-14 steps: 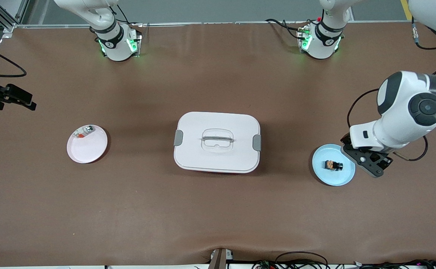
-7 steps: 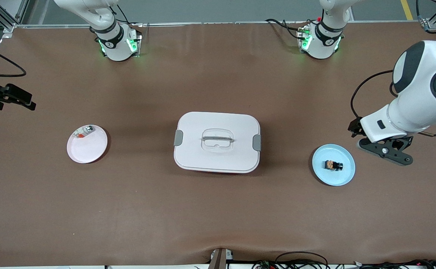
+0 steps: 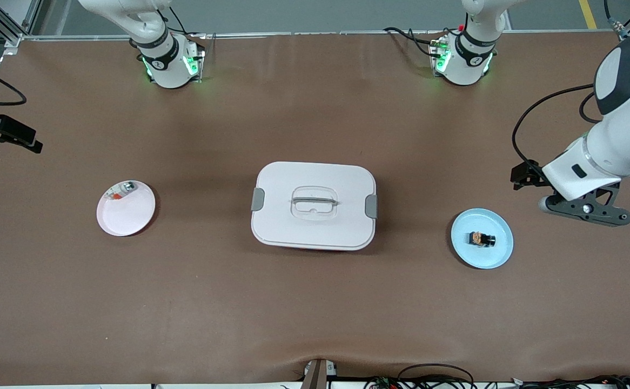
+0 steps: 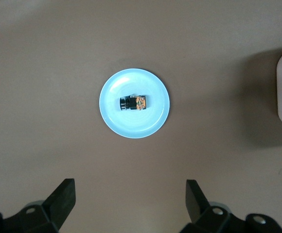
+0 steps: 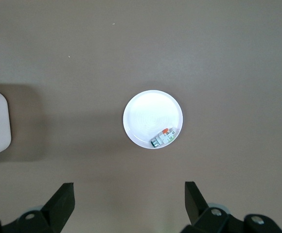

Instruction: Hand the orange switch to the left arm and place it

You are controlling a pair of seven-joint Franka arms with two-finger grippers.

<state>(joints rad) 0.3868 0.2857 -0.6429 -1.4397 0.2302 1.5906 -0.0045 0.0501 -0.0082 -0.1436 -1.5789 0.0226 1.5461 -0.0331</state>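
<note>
**A:** What has changed on the tabletop (image 3: pixel 315 324)?

**B:** The big things have not. The box (image 3: pixel 314 205) sits in the middle, the pink plate (image 3: pixel 131 216) toward the right arm's end, the blue plate (image 3: pixel 496 254) toward the left arm's end. The change is the left arm: its left end effector (image 4: pixel 129 206) hung right over the blue plate's edge a second ago and now stands off it, over bare tabletop by the edge at the left arm's end, fingers spread wide with nothing between them.

**A:** And the orange switch?

**B:** The orange switch (image 3: pixel 482 238) lies on the blue plate, already placed. So I judge the placing is done; the arm seems to have backed off.

**A:** The other arm?

**B:** The right end effector (image 5: pixel 129 206) waits high over the pink plate, fingers apart, empty. A small green-grey-red item (image 5: pixel 162 138) lies there.
</note>
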